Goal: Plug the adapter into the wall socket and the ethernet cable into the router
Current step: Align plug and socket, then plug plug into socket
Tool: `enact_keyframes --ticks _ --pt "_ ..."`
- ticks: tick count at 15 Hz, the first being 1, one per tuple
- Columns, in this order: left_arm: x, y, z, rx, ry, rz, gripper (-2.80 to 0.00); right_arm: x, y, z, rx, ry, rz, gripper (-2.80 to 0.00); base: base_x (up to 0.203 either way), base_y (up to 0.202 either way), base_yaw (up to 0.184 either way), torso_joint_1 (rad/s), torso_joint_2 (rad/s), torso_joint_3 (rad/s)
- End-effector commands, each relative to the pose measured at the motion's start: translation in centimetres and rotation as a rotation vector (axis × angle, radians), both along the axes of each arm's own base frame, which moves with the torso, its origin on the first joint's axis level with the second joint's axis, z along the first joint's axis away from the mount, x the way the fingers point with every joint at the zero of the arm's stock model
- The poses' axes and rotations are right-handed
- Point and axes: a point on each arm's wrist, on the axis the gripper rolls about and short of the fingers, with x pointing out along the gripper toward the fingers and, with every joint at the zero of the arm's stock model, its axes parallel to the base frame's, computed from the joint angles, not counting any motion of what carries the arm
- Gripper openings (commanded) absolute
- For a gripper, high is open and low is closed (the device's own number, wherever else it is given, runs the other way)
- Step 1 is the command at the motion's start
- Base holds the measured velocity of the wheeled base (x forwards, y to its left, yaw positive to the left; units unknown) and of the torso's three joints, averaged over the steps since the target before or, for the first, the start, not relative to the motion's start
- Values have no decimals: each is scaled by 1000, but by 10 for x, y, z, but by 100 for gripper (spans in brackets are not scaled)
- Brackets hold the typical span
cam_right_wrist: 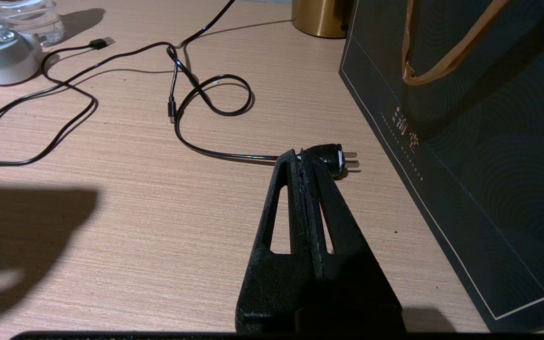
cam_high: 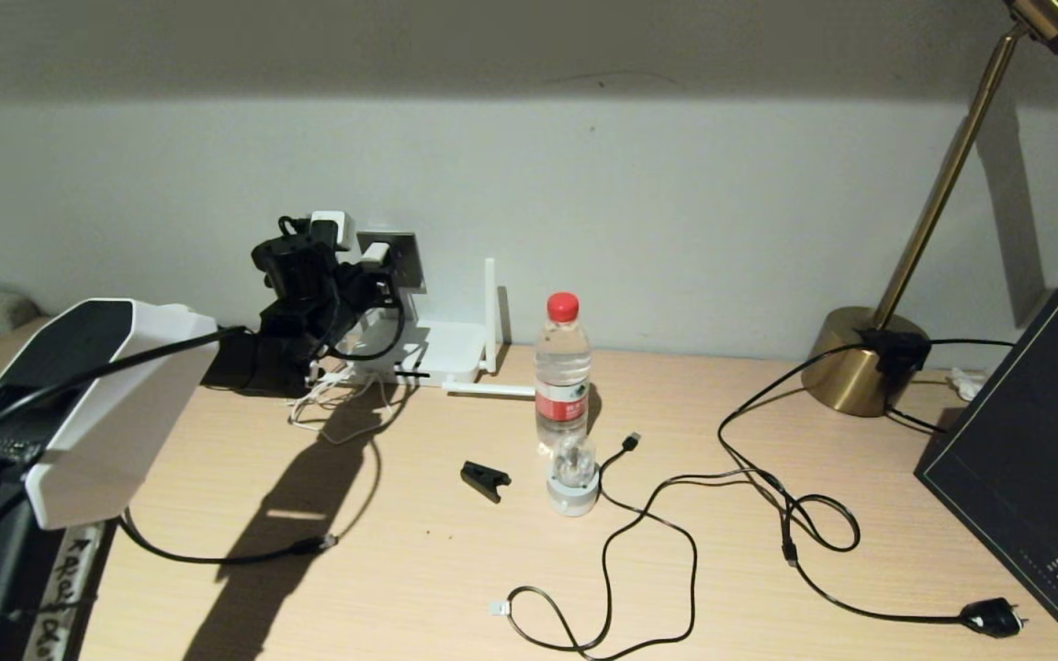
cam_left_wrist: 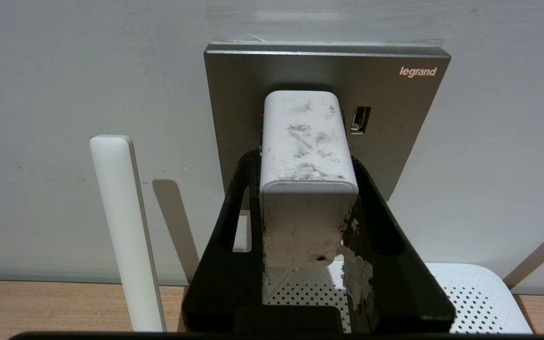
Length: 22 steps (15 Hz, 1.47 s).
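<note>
Since my left gripper (cam_left_wrist: pixel 307 189) is clamped on the adapter (cam_left_wrist: pixel 306 156) at the wall socket (cam_left_wrist: pixel 395 118), tilting could jam the prongs.

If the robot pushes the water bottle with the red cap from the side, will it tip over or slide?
The water bottle is tall and narrow and stands upright on the table, so a push near the red cap would probably tip it. It looks nearly full, so it is likely rather heavy; a low push might slide it. Once down, its round body could roll.

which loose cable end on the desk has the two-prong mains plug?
The black cord at the desk's front right, ending in the mains plug beside the dark bag; other ends carry small connectors.
</note>
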Motion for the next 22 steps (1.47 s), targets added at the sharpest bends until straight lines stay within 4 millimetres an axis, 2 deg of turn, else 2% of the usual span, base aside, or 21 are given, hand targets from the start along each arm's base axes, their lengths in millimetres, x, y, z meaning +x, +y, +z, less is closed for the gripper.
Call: enact_keyframes --ticks 1,10,13,22 --pt "0 0 2 0 1 0 -280 0 0 0 0 0 0 -280 0 0 0 0 0 0" --pt "4 0 -10 1 24 18 -280 0 0 0 0 0 0 -280 0 0 0 0 0 0" --pt "10 0 -6 -3 19 53 -280 0 0 0 0 0 0 -280 0 0 0 0 0 0" --pt "8 0 4 -1 28 59 -280 0 0 0 0 0 0 -280 0 0 0 0 0 0"
